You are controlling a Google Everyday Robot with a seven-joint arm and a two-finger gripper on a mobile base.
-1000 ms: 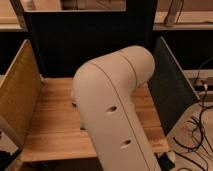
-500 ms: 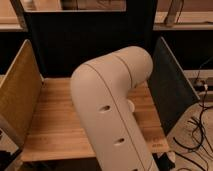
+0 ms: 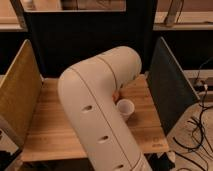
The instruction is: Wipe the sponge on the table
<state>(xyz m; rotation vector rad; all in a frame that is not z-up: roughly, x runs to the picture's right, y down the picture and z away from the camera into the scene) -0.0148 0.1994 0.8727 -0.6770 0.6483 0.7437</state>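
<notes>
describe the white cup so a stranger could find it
On the wooden table, find the big white arm, its gripper out of view. The cup stands just beside the arm: pale and open-topped, unlike the orange thing behind it.

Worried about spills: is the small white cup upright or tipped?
Upright: the white cup stands on the table, rim up, beside the arm. The gripper is hidden behind the arm.

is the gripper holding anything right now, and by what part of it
Most likely yes, but by what part cannot be told. The gripper is out of sight, hidden behind the big white arm that reaches over the table, so any hold is hidden too.
</notes>
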